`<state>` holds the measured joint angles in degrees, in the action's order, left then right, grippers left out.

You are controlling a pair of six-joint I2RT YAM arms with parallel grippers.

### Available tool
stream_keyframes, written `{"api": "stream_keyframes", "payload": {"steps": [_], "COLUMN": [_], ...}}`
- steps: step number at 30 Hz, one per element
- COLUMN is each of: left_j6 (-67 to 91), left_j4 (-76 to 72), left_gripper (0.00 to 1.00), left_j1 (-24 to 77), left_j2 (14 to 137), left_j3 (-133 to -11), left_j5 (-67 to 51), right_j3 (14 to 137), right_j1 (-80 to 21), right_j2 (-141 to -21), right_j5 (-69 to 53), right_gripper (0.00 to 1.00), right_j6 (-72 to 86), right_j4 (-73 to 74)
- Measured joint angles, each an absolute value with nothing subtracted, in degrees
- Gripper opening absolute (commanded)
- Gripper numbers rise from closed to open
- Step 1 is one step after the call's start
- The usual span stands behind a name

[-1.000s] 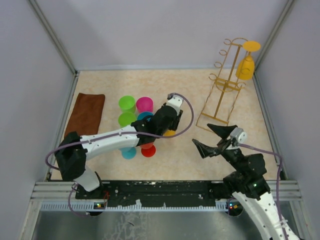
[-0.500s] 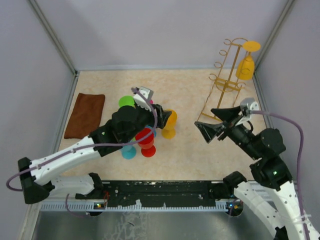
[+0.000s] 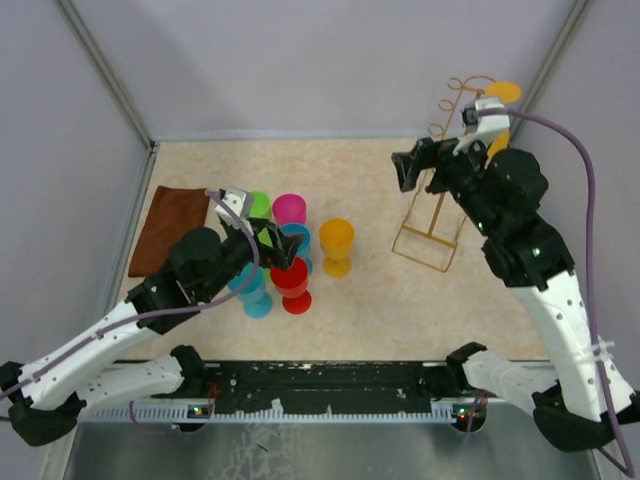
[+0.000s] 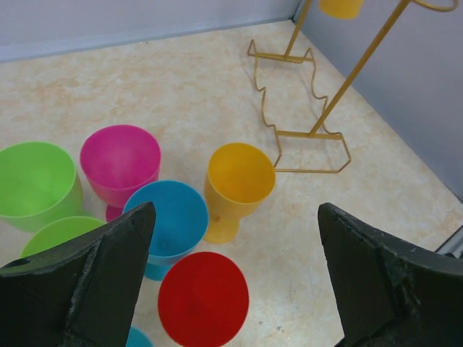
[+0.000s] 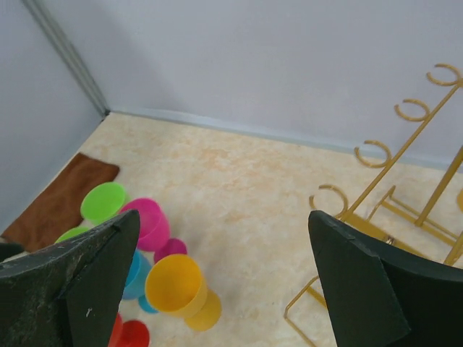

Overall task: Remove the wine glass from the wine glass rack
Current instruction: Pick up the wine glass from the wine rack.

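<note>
Zero gripping yet — holding the right end effector [image 5: 223,217] and left end effector [image 4: 235,208] spread wide, empty. Eyeing the wine glass [image 3: 506,92] hanging upside down high on the rack [image 4: 352,78]. Probably handling light, stiff, slippery — favouring a pinch at the stem.

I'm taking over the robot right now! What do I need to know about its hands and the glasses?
Left gripper: open, empty, hovering above the colored cups.
Right gripper: open, empty, raised beside the wine glass rack.
Things: the hanging yellow glass is upside down at the rack's top, partly hidden behind the right arm. The standing yellow glass is upright on the table, apart from the rack.
Done: one glass is off the rack.
Left: probably bring the right gripper to the hanging yellow glass, grip it and lift it off.
</note>
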<state>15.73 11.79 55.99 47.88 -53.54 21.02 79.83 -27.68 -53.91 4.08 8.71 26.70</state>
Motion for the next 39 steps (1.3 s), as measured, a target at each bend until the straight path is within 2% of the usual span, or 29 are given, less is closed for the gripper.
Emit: {"api": "stream_keyframes", "payload": {"steps": [4,9,14,22,28,31,39], "left_j6": [15.7,19.7,22.5,23.9,24.3,24.6,25.0], "left_j4": [13.8,14.1,14.4,16.2,17.1,17.5,18.9], "left_gripper": [0.99,0.99,0.99,0.99,0.99,0.99,0.99], "left_j1": [50.1,39.1,37.9,37.8,37.8,37.8,37.8], "left_j2": [48.8,48.6,48.1,43.1,40.2,39.2,37.0], "left_j3": [-53.5,-53.1,-53.2,-53.3,-53.3,-53.3,-53.3], "left_j5": [16.0,7.3,4.5,4.2,3.4,3.3,2.9], "right_j3": [87.7,89.2,89.3,89.3,89.3,89.3,91.2], "right_j1": [-20.7,0.7,12.3,13.5,14.8,15.0,15.2], "right_j2": [-62.1,-67.7,-71.7,-77.8,-79.7,-80.9,-87.7], "right_j5": [3.6,-3.6,-7.7,-7.7,-4.8,-3.3,0.2], "right_gripper": [0.99,0.99,0.91,0.78,0.73,0.65,0.61], "right_j6": [9.0,17.0,25.9,33.6,36.4,37.4,38.6], "right_j4": [27.4,25.7,22.6,18.9,15.4,13.6,10.4]}}
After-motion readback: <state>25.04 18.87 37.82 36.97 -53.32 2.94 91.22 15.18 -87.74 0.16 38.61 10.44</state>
